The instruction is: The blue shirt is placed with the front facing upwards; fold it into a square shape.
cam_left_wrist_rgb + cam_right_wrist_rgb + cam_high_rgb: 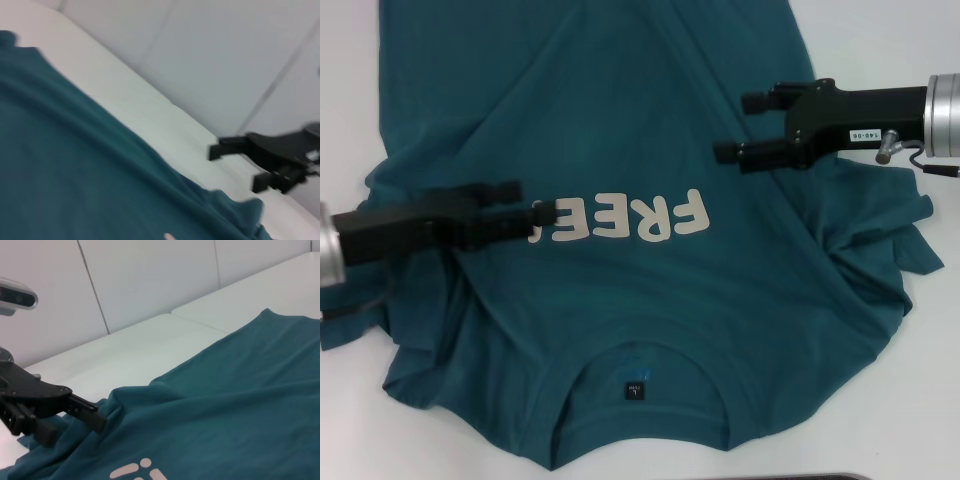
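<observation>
The blue shirt (650, 120) lies front up on the white table (890, 420), with its ribbed collar (640, 365) and small dark label (634, 389) nearest me. The off-white "FREE" lettering (640, 220) runs across the chest. Both sleeves are bunched inward, one on the left (370, 300) and one on the right (895, 245). My left gripper (538, 200) hovers open over the left end of the lettering, holding nothing. My right gripper (733, 127) stands open above the shirt's right side, also holding nothing. The left wrist view shows shirt cloth (75, 165) and the right gripper (234, 167) farther off.
Bare white table (345, 430) borders the shirt on both sides. Pale wall panels (150, 280) rise behind the table's far edge. A dark strip (820, 477) shows at the near table edge.
</observation>
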You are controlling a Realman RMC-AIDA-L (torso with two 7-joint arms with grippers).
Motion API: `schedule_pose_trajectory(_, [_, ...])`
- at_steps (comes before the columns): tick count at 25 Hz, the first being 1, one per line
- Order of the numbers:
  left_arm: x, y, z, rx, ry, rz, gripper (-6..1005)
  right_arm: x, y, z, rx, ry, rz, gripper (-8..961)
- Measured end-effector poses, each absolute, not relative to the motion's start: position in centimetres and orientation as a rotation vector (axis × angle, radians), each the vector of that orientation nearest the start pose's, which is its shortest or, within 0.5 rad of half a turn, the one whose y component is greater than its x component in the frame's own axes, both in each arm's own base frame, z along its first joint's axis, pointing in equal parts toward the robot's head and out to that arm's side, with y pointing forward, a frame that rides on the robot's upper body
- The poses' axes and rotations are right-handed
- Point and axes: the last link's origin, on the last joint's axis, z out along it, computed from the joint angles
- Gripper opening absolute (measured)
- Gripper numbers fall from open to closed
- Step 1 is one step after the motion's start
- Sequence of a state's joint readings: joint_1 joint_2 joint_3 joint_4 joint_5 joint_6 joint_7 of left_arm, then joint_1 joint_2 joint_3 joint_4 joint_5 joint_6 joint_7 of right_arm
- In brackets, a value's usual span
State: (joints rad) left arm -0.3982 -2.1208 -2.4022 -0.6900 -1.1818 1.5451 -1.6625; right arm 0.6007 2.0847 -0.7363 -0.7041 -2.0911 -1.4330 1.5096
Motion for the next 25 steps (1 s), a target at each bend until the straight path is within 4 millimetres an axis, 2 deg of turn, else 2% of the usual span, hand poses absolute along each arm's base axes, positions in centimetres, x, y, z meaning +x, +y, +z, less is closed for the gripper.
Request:
schedule_pose_trajectory(12, [-33.1, 28.5, 4.2, -2.332, -1.558, -0.760, 843, 24.9, 36.4, 0.2, -2.666, 0.682, 0.565, 927])
schedule_pose_trajectory(19, [-34.2, 27.2, 6.1, -2.270, -1.608, -0.811, 835, 25.0, 36.4, 0.5, -2.645, 0.681, 0.592, 927])
schedule_pose_trajectory(25, [-36.3, 25.8, 6.7, -2.189, -1.671, -0.731, 829, 25.1, 36.4, 0.6, -2.643, 0.679, 0.589, 927])
